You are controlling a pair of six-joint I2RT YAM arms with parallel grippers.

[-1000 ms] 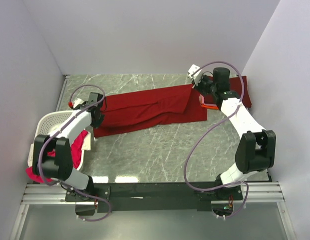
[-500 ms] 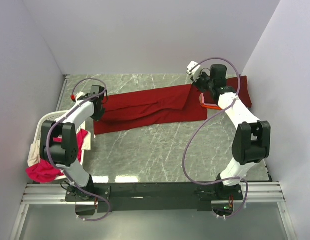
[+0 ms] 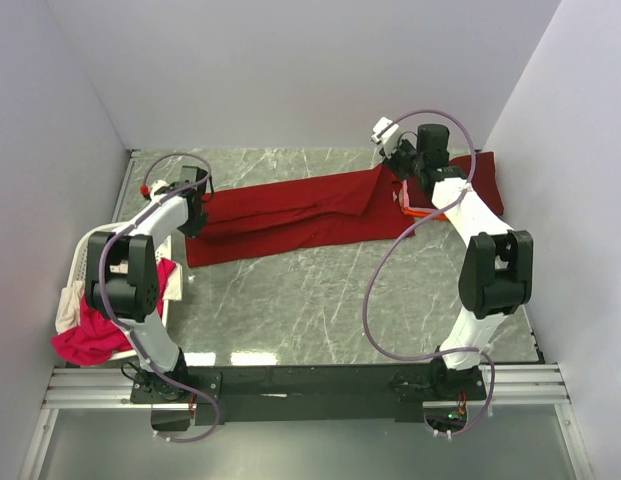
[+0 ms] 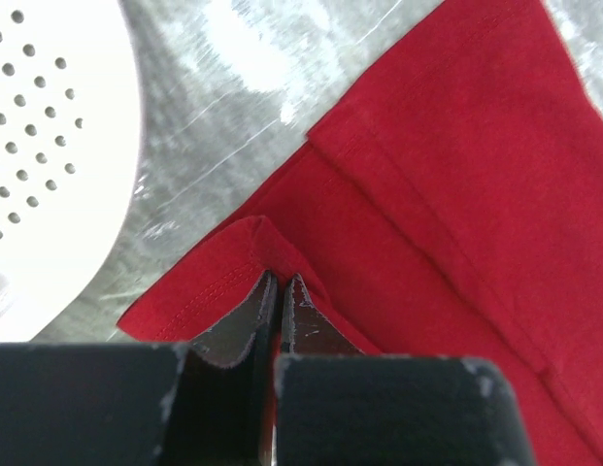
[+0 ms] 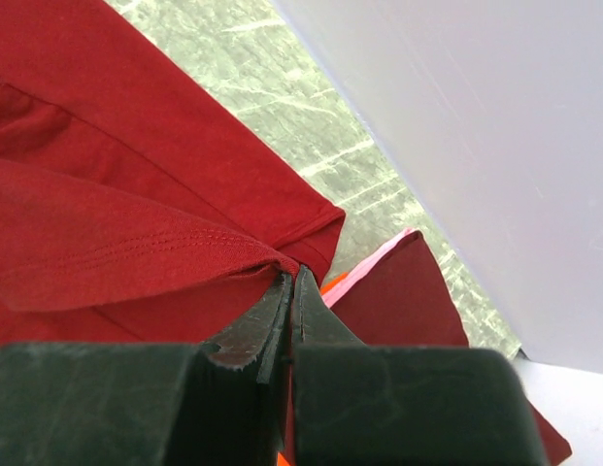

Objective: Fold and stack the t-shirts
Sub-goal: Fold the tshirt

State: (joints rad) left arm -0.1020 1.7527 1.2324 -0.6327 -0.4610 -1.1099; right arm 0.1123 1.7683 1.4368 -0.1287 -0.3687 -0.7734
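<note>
no readable text, labels, brands or numbers anywhere, perhaps too small from overhead

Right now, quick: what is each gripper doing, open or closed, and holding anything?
Left gripper: closed, pinching the hem of the dark red t-shirt.
Right gripper: closed, pinching a fold at the same shirt's other end.

Lab test cell: plain white walls, marble tabletop.
</note>
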